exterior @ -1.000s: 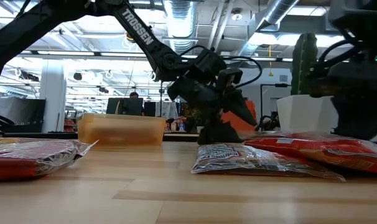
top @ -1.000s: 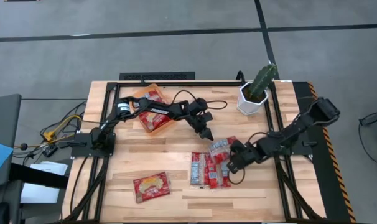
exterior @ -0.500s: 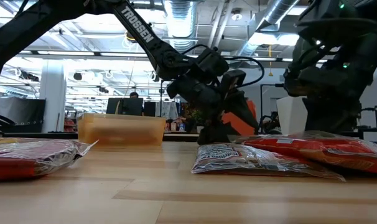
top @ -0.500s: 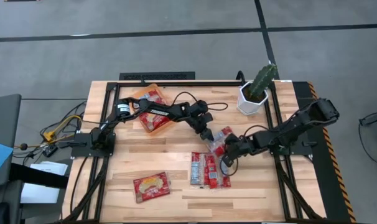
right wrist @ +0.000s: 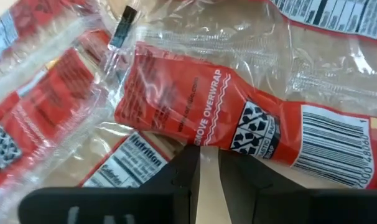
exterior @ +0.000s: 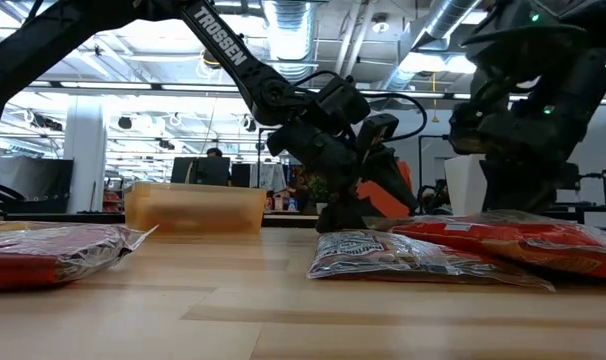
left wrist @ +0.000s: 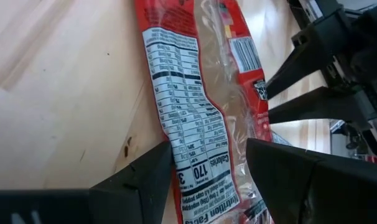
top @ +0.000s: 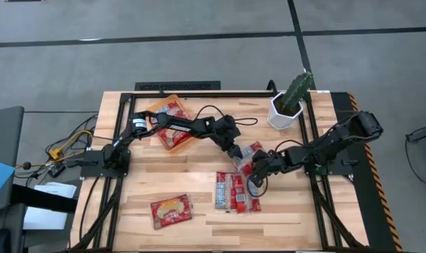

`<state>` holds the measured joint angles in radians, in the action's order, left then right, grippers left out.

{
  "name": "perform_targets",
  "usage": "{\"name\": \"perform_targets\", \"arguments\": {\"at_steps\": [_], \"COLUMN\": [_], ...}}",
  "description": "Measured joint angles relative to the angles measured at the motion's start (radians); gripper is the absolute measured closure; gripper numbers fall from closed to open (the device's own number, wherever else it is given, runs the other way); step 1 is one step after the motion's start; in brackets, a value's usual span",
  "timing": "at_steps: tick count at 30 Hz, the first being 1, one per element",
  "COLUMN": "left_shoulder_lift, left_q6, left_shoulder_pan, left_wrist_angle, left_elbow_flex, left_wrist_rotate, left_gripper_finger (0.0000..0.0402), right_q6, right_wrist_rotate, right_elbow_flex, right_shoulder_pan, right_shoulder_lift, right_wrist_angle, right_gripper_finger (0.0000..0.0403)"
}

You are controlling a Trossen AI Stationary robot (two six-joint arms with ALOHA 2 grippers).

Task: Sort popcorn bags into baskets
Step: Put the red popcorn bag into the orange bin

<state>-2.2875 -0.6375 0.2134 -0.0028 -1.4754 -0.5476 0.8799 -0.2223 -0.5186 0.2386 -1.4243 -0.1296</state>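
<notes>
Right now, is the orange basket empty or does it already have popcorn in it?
Not empty. In the high view the orange basket near the table's far left holds at least one red popcorn bag; how many lie inside, I cannot tell.

Your right gripper [top: 255, 176] has slid left across the table and now sits over the packet pile [top: 235, 191]. Your left gripper [top: 238, 156] edged slightly right, straddling the far packet [top: 251, 156].

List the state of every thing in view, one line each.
Left hand: open, fingers either side of a packet.
Right hand: nearly closed, over the packet pile.
Straddled packet: flat on the table, label up.
Packet pile: lying flat.
Orange basket: holds packets.
Lone packet: flat, untouched.
Cactus pot: upright.
</notes>
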Motion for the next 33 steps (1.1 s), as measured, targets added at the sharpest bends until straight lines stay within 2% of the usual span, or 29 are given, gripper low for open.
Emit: {"name": "perform_targets", "arguments": {"at_steps": [11, 14, 20, 21, 27, 30, 33], "left_shoulder_lift": [0.0, 0.0, 0.0, 0.0, -0.013, -0.014, -0.013], "left_q6": [-0.019, -0.022, -0.036, -0.044, -0.051, -0.017, 0.058], "left_shoulder_pan": [0.0, 0.001, 0.017, 0.022, 0.051, 0.068, 0.083], "left_wrist_angle": [0.001, 0.001, 0.019, 0.016, -0.091, -0.196, -0.32], "left_elbow_flex": [0.001, 0.001, 0.001, -0.006, -0.122, -0.221, -0.339], "left_wrist_rotate": [-0.032, -0.038, -0.075, -0.085, -0.13, -0.146, -0.147], "left_gripper_finger": [0.0219, 0.0255, 0.0378, 0.0387, 0.0396, 0.0397, 0.0398], "right_q6": [-0.101, -0.106, -0.103, -0.1, 0.007, 0.09, 0.181], "right_wrist_rotate": [0.064, 0.065, 0.063, 0.064, 0.064, 0.055, -0.006], "right_elbow_flex": [0.0, 0.0, 0.0, 0.0, -0.001, -0.001, -0.001], "right_shoulder_pan": [-0.065, -0.065, -0.053, -0.048, 0.026, 0.092, 0.171], "right_shoulder_lift": [-0.054, -0.042, 0.028, 0.048, 0.218, 0.312, 0.383], "right_wrist_angle": [0.108, 0.103, 0.063, 0.046, -0.084, -0.162, -0.234], "right_gripper_finger": [0.0317, 0.0317, 0.0317, 0.0317, 0.0317, 0.0317, 0.0317]}}
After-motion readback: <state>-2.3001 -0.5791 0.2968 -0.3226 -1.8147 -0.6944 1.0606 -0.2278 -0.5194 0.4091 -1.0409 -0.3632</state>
